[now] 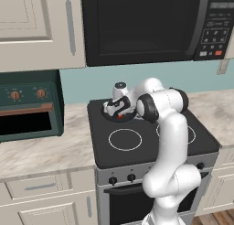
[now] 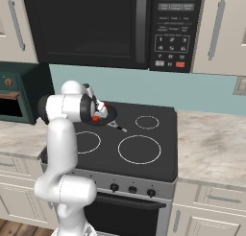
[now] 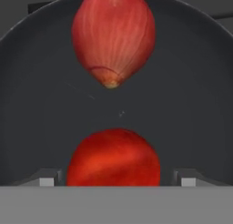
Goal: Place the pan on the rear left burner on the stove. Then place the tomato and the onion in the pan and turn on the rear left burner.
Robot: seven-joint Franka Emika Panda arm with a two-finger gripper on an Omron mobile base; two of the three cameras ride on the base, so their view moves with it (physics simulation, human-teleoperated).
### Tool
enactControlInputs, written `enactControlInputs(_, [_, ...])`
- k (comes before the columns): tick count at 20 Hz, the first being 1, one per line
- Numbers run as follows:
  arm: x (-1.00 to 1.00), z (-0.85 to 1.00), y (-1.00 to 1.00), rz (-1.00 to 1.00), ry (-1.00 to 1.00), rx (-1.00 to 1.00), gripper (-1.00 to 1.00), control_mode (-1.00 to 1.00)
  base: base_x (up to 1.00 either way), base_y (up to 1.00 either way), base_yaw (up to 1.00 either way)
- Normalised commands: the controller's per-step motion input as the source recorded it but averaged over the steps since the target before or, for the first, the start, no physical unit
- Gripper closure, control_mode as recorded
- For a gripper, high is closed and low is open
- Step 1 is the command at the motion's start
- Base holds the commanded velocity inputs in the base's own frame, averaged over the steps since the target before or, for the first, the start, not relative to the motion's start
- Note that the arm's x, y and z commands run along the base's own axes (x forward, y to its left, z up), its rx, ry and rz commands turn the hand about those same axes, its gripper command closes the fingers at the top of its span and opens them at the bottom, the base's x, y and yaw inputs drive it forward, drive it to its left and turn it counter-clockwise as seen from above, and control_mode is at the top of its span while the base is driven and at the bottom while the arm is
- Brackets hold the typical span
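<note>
Even, flat rendered light, soft shadows, no glare; the close hand view looks slightly blurred.

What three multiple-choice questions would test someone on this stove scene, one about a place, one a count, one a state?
1. Where is the pan?
A. rear left ring of the stove
B. front right ring
C. stone counter

2. How many vegetables lie in the pan?
A. one
B. two
C. four

3. How is the claw?
A. shut on the tomato
B. shut on the pan's handle
C. open

Answers:
1 A, both base views show it at the back left.
2 B, the hand view shows an onion and a tomato.
3 C, its tips stand wide of the tomato.
</note>
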Motion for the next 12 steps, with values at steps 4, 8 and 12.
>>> enactControlInputs(4, [-0.01,0.0,0.0,0.0,0.0,0.0,-1.0,-1.0,0.0,0.0,0.0])
enactControlInputs(8, [-0.22,0.0,0.0,0.0,0.0,0.0,-1.0,-1.0,0.0,0.0,0.0])
enactControlInputs(12, [-0.52,0.06,0.0,0.0,-0.03,-0.01,-1.0,-1.0,0.0,0.0,0.0])
